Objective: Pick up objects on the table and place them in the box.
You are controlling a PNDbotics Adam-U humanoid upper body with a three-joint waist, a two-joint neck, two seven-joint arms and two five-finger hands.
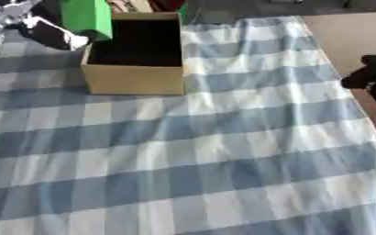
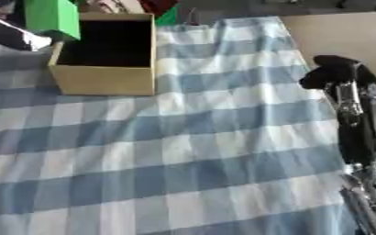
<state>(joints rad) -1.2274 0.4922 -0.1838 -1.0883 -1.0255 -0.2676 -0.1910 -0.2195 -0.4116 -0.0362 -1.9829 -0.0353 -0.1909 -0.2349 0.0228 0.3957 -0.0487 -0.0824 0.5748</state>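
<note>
In the left eye view my left hand comes in from the upper left corner, and its fingers are closed around a green block. The block sits at the far left corner of the cardboard box, partly over the box's left rim, not yet down inside. The box stands open at the far left of the bench, its inside dark, and I cannot tell whether anything lies in it. A blue and white checked cloth covers the bench under the box. At the right edge only a dark part of my right hand shows.

In the right eye view my right hand shows better: it is raised beside the cloth's right edge, well apart from the box, and holds nothing. I cannot tell whether its fingers are straight or curled. Beyond it lies a bare tan stretch of bench.
</note>
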